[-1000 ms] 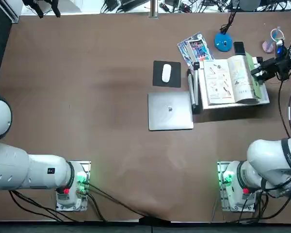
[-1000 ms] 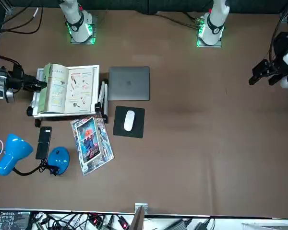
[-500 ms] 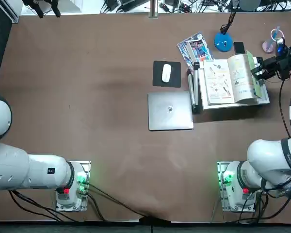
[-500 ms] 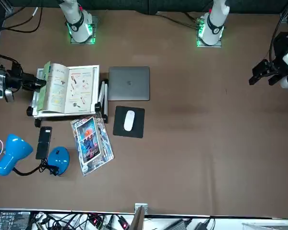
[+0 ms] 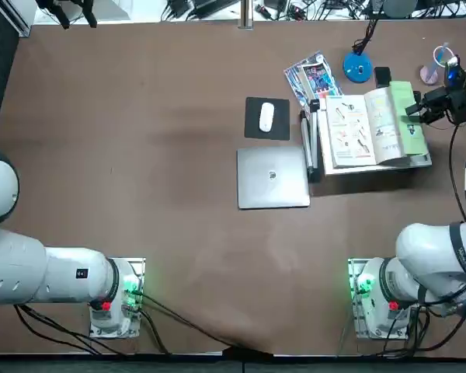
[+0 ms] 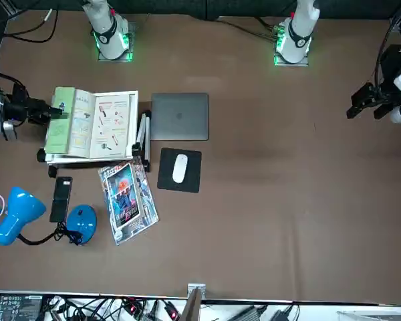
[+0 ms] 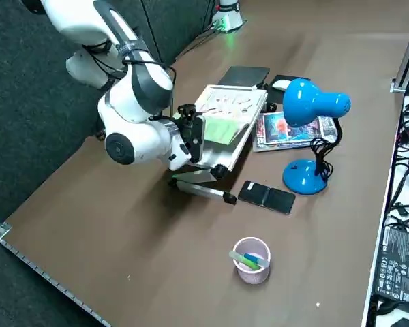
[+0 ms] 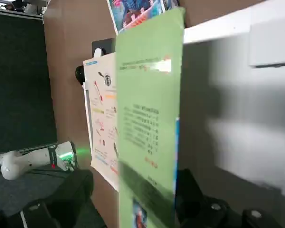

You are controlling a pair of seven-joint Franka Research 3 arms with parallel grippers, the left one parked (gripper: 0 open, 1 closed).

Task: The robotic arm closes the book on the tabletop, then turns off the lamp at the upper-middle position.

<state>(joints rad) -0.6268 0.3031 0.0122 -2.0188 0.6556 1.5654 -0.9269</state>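
The book point(image 5: 363, 129) lies open on a white stand point(image 5: 373, 165) at the far right of the tabletop point(image 5: 140, 140). Its light green cover point(image 5: 408, 118) is raised off the stand. My right gripper point(image 5: 421, 107) is at the cover's outer edge. In the wrist view the green cover point(image 8: 149, 118) stands across the gap between my spread fingers point(image 8: 76, 190), against one of them. From the front, the gripper point(image 6: 48, 111) meets the cover point(image 6: 59, 122) beside the book point(image 6: 100, 124). The lamp point(image 5: 358, 68) stands just beyond the book, its blue head point(image 7: 313, 102) over the base point(image 7: 304, 178).
A black phone point(image 5: 382, 76) and a glossy magazine point(image 5: 314, 78) lie by the lamp. A pink-rimmed cup point(image 5: 438, 67) stands near my gripper. A mouse point(image 5: 266, 116) on its pad and a shut grey laptop point(image 5: 272, 177) lie left of the book.
My right gripper has risen a little. The green cover, a narrow strip from above a second ago, now shows a broad face.
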